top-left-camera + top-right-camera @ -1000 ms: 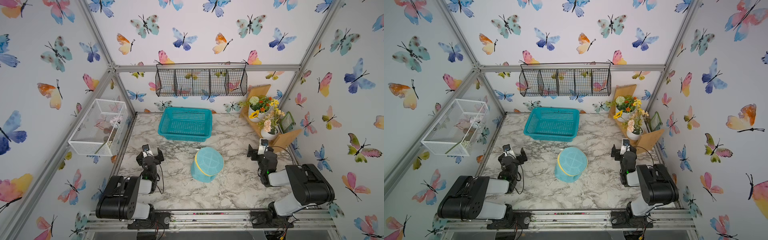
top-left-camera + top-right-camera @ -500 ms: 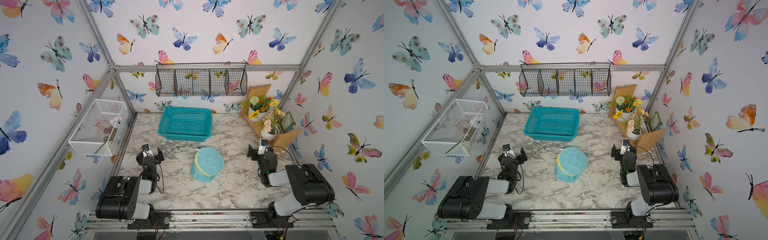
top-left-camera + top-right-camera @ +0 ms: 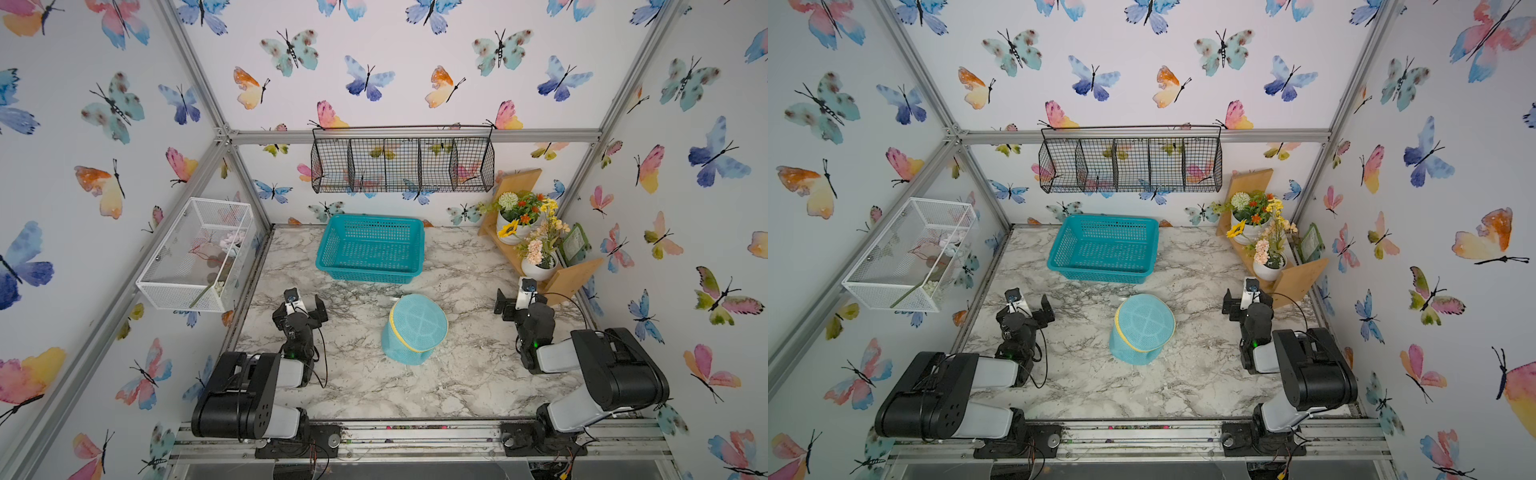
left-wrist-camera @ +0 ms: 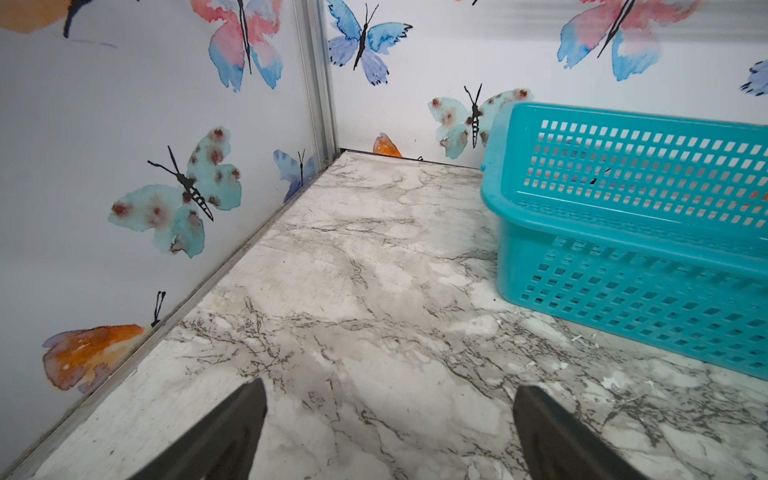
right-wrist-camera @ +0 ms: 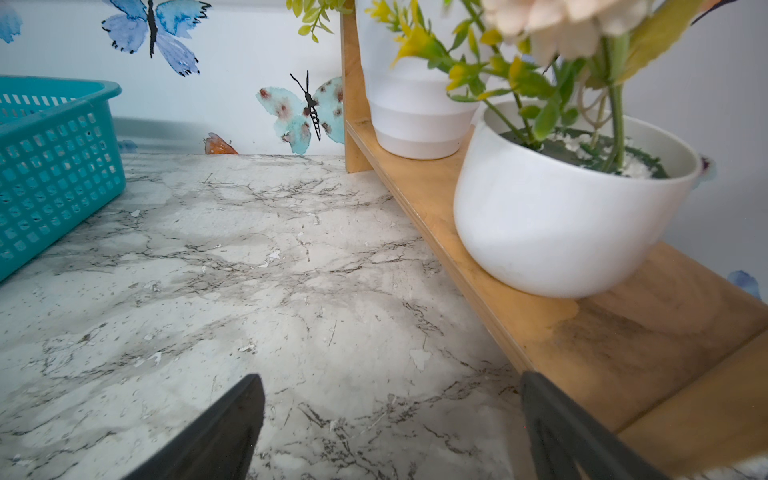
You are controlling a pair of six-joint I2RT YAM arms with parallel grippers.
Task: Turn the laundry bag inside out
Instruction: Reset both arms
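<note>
1. Marble-patterned table (image 3: 357,386): bare surface is seen all round the laundry bag (image 3: 413,332), which is stood mid-table, apart from the teal basket (image 3: 368,274) behind it.
2. Left gripper (image 4: 388,386): jaws are spread wide; nothing is held.
3. Right gripper (image 5: 390,380): jaws are spread wide and nothing is held; it is placed just beside the wooden shelf (image 5: 582,332).

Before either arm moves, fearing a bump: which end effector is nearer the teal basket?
Left. The left end effector sits off the teal basket's front corner; the right end effector is farther, by the shelf.
</note>
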